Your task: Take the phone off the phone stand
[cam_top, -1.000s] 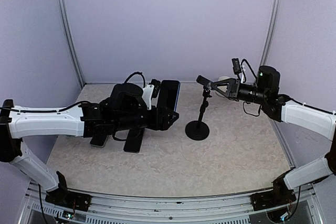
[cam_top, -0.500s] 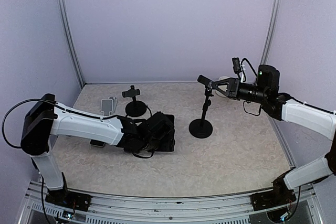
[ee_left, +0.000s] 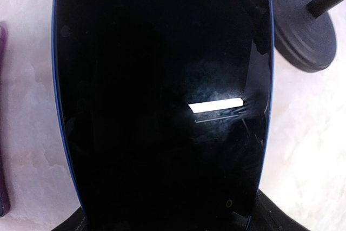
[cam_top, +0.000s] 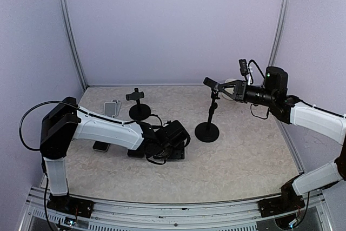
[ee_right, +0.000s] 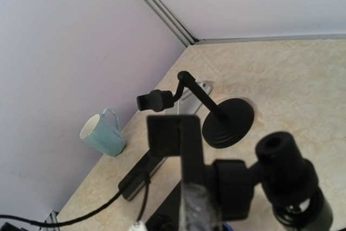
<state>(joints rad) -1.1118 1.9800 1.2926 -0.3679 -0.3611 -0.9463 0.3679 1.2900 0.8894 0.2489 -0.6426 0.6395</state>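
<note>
The phone, with a black screen and a blue edge, fills the left wrist view and hides the fingers that hold it. My left gripper is low over the table, left of the stand's round base, which also shows in the left wrist view. In the top view the phone cannot be told apart from the gripper. The black phone stand stands upright with no phone in it. My right gripper is shut on the stand's clamp head.
A second small black stand stands at the back left, beside a silver phone. Dark phones lie flat near the left arm. A purple phone's edge shows. A teal mug sits by the wall.
My left arm has carried the phone from upright beside the stand down to the table. The right gripper has stayed on the stand's head.
</note>
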